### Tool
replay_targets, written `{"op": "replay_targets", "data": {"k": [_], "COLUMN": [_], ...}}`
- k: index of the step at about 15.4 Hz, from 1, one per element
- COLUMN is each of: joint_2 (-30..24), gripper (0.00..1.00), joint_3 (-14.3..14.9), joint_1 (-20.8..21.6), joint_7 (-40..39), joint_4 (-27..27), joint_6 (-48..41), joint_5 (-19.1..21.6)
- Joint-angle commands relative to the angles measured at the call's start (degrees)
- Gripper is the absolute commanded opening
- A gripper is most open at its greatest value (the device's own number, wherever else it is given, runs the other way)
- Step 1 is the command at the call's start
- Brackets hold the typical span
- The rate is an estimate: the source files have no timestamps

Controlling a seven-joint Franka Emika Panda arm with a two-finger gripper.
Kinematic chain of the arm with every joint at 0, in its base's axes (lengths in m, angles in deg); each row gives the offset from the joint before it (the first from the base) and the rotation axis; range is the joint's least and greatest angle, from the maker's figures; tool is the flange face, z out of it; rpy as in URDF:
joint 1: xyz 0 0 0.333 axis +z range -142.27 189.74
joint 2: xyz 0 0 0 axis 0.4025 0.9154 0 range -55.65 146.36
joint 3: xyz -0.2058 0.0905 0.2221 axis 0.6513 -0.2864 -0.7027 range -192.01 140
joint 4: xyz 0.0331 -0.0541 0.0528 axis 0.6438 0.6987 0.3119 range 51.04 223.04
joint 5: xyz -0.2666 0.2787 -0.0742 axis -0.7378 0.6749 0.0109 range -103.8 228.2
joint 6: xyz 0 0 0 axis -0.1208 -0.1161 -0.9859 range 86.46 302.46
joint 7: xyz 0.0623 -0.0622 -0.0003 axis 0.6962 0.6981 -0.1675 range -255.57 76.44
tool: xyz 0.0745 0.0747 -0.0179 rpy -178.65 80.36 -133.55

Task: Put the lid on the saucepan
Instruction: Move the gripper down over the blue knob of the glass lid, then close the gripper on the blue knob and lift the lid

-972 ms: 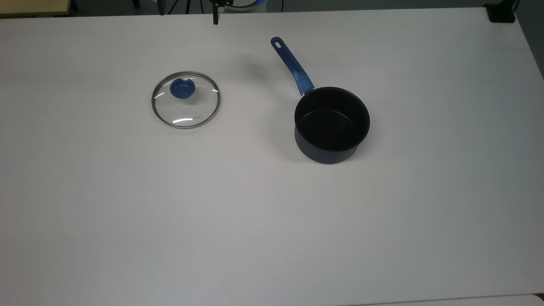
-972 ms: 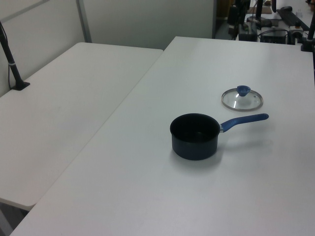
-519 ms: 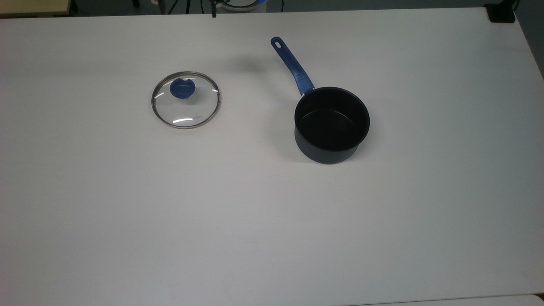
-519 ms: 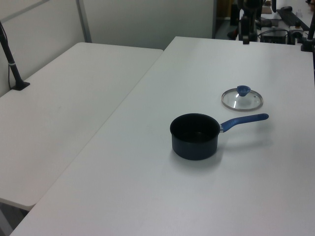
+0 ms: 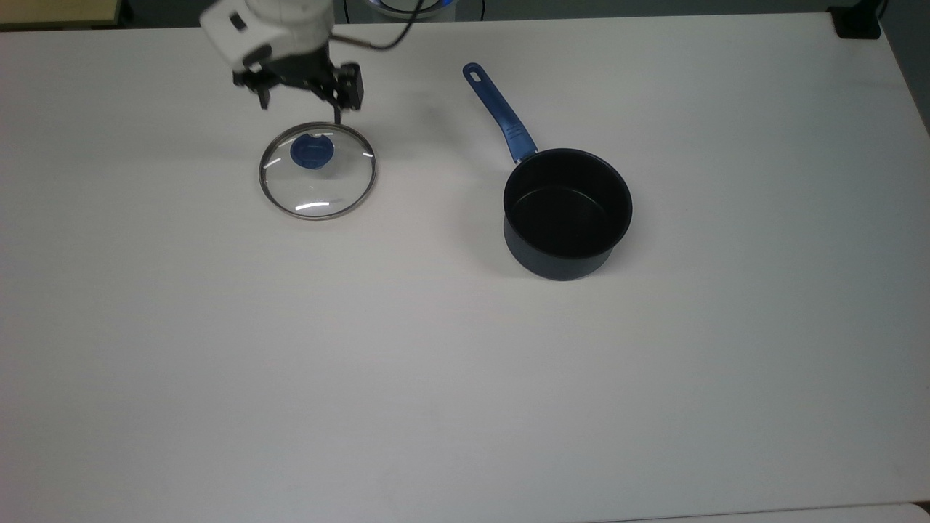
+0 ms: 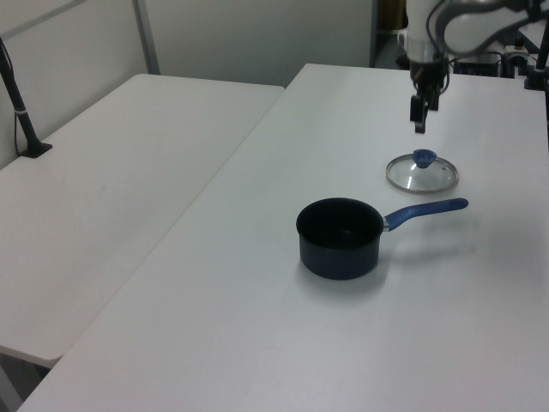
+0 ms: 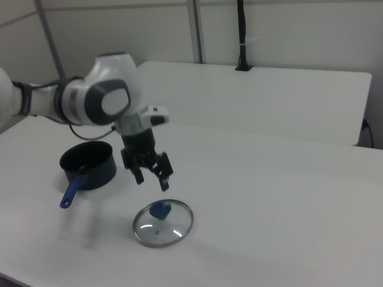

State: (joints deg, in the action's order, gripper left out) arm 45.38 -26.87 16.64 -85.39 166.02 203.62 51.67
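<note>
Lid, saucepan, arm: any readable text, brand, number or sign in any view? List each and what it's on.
None can be read.
lid: no lettering can be made out on the glass or the blue knob.
saucepan: no marking legible on the body or the handle.
gripper and arm: no label or number legible.
table: plain white, no text.

In my top view, the lid [image 5: 317, 171] lies upper left on the table [image 5: 363, 363], the saucepan [image 5: 567, 213] to its right, well apart, gripper [image 5: 299, 94] above the lid.
</note>
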Motion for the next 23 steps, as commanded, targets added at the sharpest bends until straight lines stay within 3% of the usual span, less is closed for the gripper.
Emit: {"op": "replay_targets", "data": {"k": [1,12,16,20,23], "joint_2": [2.6,8.23,8.93,9.11,8.59], "gripper": [1.0,1.0,0.85,0.83,0.57], "joint_3": [0.17,0.17,0.08,-0.01,-0.01], "joint_1": [-1.25,-2.66,-3.19,-2.49,-2.49], "joint_7": [3.9,6.99,10.58,13.05,12.62], "joint_4": [1.87,3.72,4.68,4.59,4.33], "joint_6": [4.07,6.8,11.55,11.38,11.11], "joint_5": [-1.08,-0.9,-0.37,-0.28,-0.28]}}
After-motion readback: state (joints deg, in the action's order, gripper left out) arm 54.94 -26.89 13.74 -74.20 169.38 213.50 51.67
